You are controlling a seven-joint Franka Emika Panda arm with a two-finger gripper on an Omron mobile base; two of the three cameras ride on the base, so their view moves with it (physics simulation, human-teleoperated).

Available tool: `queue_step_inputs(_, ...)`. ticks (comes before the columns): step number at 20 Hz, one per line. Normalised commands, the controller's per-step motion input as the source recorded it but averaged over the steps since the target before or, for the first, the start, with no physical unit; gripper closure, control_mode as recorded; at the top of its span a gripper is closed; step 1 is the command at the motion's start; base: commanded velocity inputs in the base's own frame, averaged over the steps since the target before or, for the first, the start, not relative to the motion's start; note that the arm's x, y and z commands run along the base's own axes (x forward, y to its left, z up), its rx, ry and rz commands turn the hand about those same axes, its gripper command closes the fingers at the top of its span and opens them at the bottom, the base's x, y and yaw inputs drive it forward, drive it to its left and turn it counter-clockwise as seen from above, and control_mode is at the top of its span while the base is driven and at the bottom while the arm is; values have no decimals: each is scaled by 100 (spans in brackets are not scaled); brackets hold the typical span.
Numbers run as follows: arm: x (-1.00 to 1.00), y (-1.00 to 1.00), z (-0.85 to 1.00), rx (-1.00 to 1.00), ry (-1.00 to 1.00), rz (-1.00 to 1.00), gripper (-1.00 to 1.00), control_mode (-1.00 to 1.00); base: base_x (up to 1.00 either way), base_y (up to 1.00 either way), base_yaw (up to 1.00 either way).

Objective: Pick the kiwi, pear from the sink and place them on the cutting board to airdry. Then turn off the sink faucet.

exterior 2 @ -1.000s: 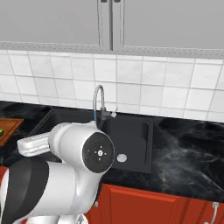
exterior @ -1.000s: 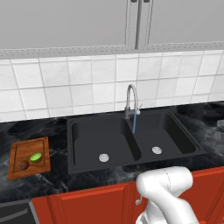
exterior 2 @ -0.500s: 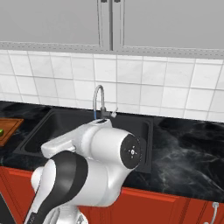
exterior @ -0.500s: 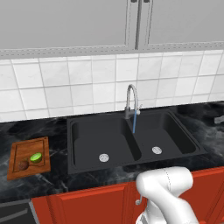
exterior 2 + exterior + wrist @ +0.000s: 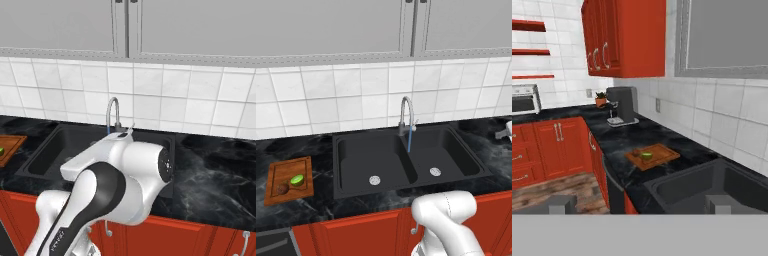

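Observation:
The black sink (image 5: 406, 160) holds no fruit in either basin. A thin blue stream of water runs from the silver sink faucet (image 5: 406, 117). To the left, on the counter, lies the wooden cutting board (image 5: 288, 180) with the green pear (image 5: 297, 179) and the brown kiwi (image 5: 282, 188) resting on it. In the hand view my gripper (image 5: 641, 205) is open with nothing between its fingertips (image 5: 562, 204). It looks along the counter at the cutting board (image 5: 652, 156), the pear (image 5: 646, 155) and the sink's near basin (image 5: 712, 187). My arm's elbow (image 5: 125, 175) covers much of the sink in the right base view.
A dark coffee machine (image 5: 622, 105) stands on the black marble counter (image 5: 619, 137) beyond the board. Red cabinets run below and above. A white tiled wall (image 5: 356, 100) backs the sink. My gripper shows at the counter's far right.
My arm has swung round: in the right base view its elbow moved from the left to the middle, in front of the sink. The fruit, the board and the water stream are unchanged.

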Motion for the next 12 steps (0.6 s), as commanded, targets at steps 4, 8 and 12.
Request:
queue_step_inputs(4,28,0,-10,8,0,6,-100,-100,0,0,0)
queue_step_inputs(8,39,0,-9,5,-4,0,-100,-100,0,0,0)
queue_step_inputs(12,28,0,-13,0,-8,-7,-100,-100,0,0,0)
